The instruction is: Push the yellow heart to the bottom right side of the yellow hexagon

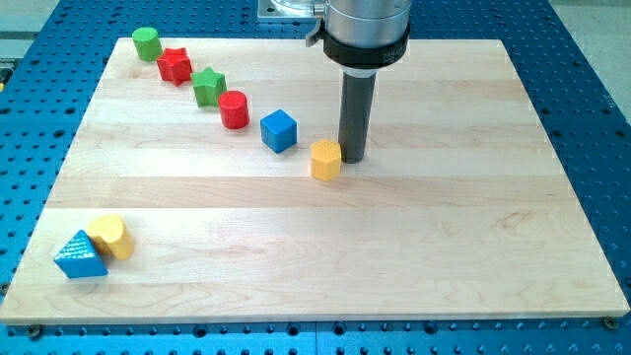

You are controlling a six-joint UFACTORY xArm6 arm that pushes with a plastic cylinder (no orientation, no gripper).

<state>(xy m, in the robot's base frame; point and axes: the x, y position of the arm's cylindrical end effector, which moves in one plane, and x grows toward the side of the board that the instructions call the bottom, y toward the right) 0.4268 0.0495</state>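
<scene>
The yellow hexagon (325, 159) stands near the middle of the wooden board (414, 247). The yellow heart (110, 236) lies far off at the view's bottom left, touching a blue triangle (79, 255) on its left. My tip (352, 158) is down at the board just to the right of the yellow hexagon, close to it or touching it. The tip is far from the yellow heart.
A row of blocks runs from the view's top left toward the middle: green cylinder (147, 42), red star (175, 65), green star (208, 86), red cylinder (234, 108), blue cube (279, 130). A blue perforated table (592, 118) surrounds the board.
</scene>
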